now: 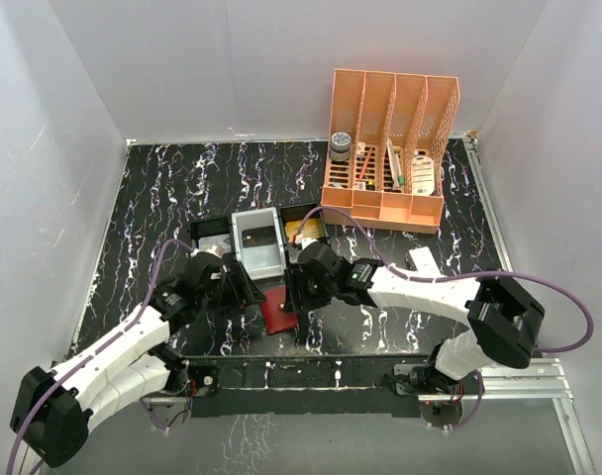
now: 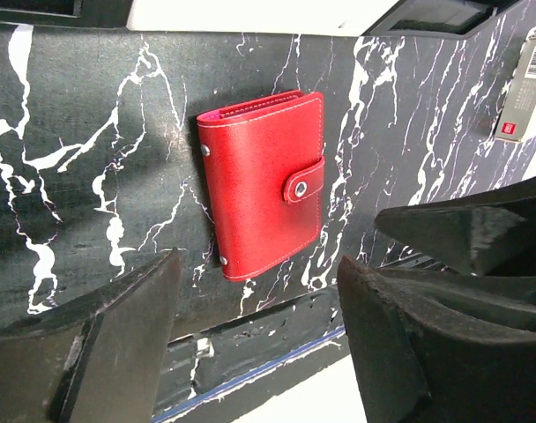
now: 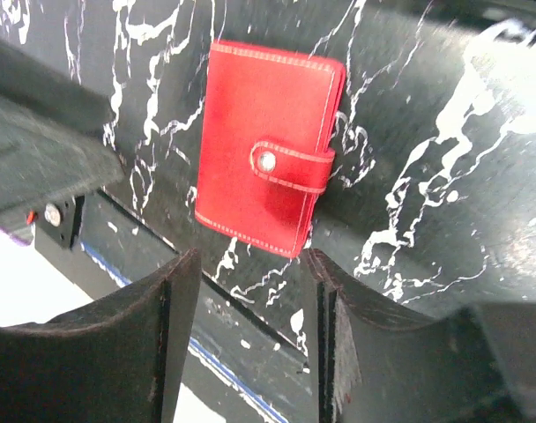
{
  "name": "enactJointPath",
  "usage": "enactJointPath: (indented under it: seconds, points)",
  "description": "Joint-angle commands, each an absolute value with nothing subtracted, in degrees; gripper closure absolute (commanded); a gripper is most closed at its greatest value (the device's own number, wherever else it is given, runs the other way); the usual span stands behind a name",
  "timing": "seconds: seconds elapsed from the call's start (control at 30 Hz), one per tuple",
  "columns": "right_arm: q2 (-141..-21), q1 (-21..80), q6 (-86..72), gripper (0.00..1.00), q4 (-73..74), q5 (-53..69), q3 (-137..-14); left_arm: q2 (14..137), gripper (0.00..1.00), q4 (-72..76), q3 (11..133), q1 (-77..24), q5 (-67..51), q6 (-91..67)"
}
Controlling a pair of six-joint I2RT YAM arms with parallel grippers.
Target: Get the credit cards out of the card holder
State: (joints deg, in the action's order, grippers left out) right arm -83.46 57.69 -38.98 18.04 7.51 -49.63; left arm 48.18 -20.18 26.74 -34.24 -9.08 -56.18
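Note:
The card holder is a small red wallet lying flat on the black marbled table near its front edge. It is folded shut, with its tab snapped down. No credit cards show; the closed holder hides its inside. My left gripper hovers just left of the holder, open, with nothing between its fingers. On the holder's other side my right gripper is open too, its jaws narrower and empty. Neither gripper touches the holder.
A black tray with a grey insert stands just behind the grippers, something yellow-orange in its right compartment. An orange rack with small items stands at the back right. A small white box lies to the right. The table's front edge is close.

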Motion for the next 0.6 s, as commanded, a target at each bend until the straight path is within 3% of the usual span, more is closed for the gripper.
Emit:
enactJointPath:
  seconds: [0.0,0.27,0.57]
  points:
    - [-85.4,57.3,-40.7,0.55,19.9,0.9,-56.2,49.6,0.32,-19.3,26.7,-34.0,-9.7,-56.8]
    - [-93.2,60.0,-42.6,0.62,22.2,-3.4,-63.5,44.0,0.37,-24.1,28.3,-34.1,0.3,-60.0]
    - [-98.4,61.6,-43.2,0.64,27.5,-8.0,-66.6,43.8,0.37,-22.1,25.0,-34.1,-2.8,-61.6]
